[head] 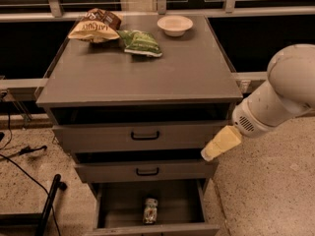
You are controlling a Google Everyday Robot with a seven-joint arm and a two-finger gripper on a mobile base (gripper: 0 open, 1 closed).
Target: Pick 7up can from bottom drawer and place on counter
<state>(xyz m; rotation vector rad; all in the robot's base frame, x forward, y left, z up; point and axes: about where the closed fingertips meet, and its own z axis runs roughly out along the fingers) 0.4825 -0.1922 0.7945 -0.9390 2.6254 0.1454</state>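
The 7up can [150,210] lies on the grey floor of the bottom drawer [115,203], which is pulled open at the foot of the cabinet. The counter [147,70] is the flat grey top of that cabinet. My gripper [220,143] hangs at the cabinet's right front corner, level with the gap between the two upper drawers. It is well above and to the right of the can and touches nothing. The white arm [280,100] reaches in from the right.
On the back of the counter lie a tan chip bag [93,27], a green snack bag [140,42] and a white bowl [174,24]. Two upper drawers with black handles [145,135] stand slightly ajar. Cables and a black pole [49,208] lie on the floor at left.
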